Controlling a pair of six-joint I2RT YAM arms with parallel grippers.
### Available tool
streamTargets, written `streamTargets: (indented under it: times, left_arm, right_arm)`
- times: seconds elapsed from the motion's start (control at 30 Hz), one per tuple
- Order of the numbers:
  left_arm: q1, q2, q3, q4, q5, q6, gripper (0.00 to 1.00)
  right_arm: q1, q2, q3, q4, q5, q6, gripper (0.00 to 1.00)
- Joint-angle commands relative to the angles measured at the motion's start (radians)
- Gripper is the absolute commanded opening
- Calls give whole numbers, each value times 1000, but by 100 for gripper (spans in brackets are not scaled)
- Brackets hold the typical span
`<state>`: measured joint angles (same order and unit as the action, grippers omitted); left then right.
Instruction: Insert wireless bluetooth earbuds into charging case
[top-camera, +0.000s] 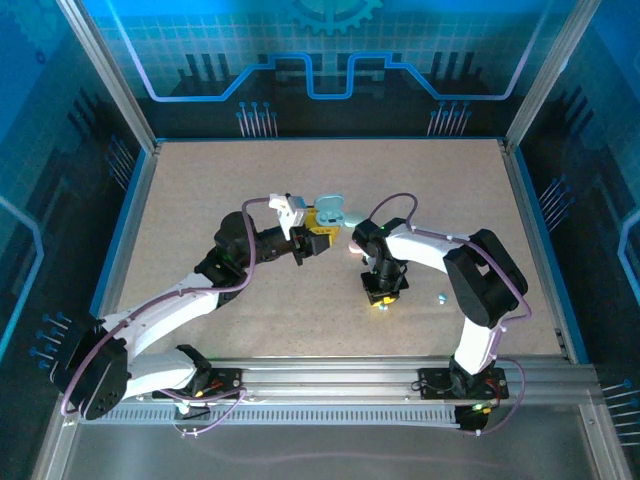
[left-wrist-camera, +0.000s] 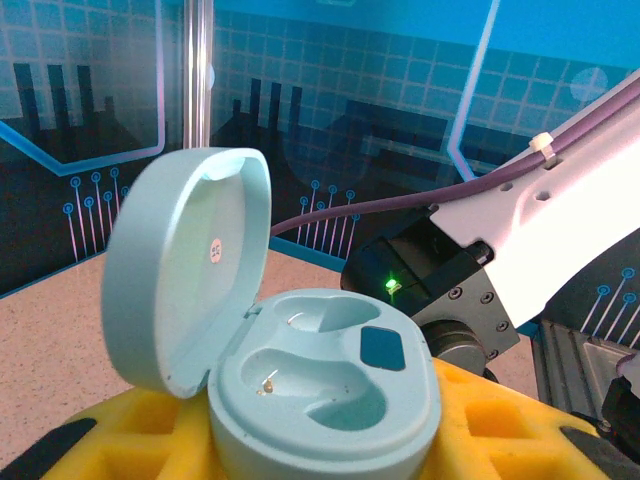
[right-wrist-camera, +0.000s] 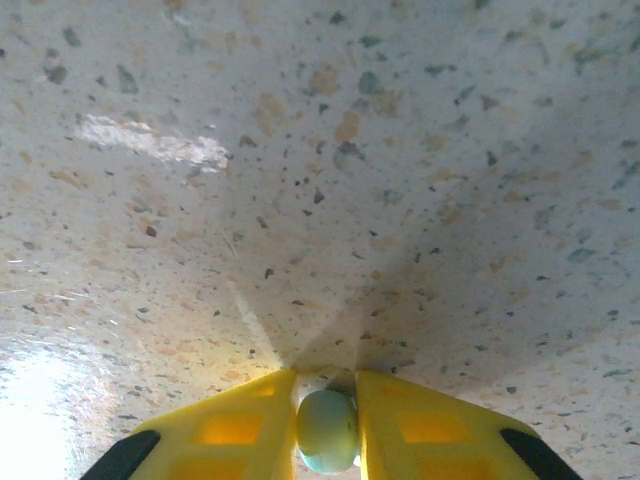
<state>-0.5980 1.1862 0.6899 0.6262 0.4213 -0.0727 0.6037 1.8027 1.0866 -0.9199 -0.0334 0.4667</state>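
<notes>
- Speckled beige table (top-camera: 250, 190), with blue circuit-print panels walling it in all round.
- Right gripper (top-camera: 383, 293) points straight down at the table, on the right of the charging case (left-wrist-camera: 330, 390) and a bit nearer the arm bases. It's closed narrow on a pale blue earbud (right-wrist-camera: 327, 430), pinched right at the tips of its yellow fingers (right-wrist-camera: 240, 425).
- Left gripper (top-camera: 318, 238) is clamped on the case from its left side and holds it up off the table, with the lid (left-wrist-camera: 190, 260) swung fully open and standing up on the side away from the right arm.
- Both wells (left-wrist-camera: 300, 380) look empty, so my guess is we're at lift and carry for the first bud.
- Doing it well, imo: raise the bud clear of the table first, then come in over the open side of the case, not over the lid.
- Match the bud's shape to the well before lowering, since the wells are mirrored.
- That pinch is tiny, so go slow, and only let go once the bud sits down in the well.
- A second small pale speck (top-camera: 440, 296) sits on the table further right of the case, probably the other bud.
- Writing: there's a little round sticker (left-wrist-camera: 216, 250) inside the lid with red marks, too blurry to read. No brand that I can make out.
- The dark patch (left-wrist-camera: 382, 348) beside the wells carries no text either.
</notes>
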Motion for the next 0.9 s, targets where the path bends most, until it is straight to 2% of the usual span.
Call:
streamTargets:
  times: [0.0,0.13,0.3,0.4,0.47,0.63,0.77,0.87]
  left_arm:
    - [-2,-5,-1,12,-19,11,37]
    - [-2,-3,-9,12,-30,16,37]
    - [-2,2,-23,24,-47,16,37]
    - [-1,11,-29,27,-54,20,37]
    - [-1,15,-32,28,-56,22,37]
    - [-1,36,-32,13,-69,44,37]
    - [-22,54,21,-119,-82,122,37]
    - [-30,67,26,-115,-99,137,37]
  right_arm:
    - [0,-45,4,-15,-25,9,23]
    - [-84,-156,-23,62,-182,22,23]
    - [-262,-284,-89,278,-629,87,23]
    - [-344,-308,-87,356,-826,124,23]
    - [-378,-313,-64,366,-911,131,23]
    - [-412,-322,-4,389,-1054,167,23]
    - [-415,-344,39,386,-1079,193,23]
    - [-415,-363,72,382,-1094,207,23]
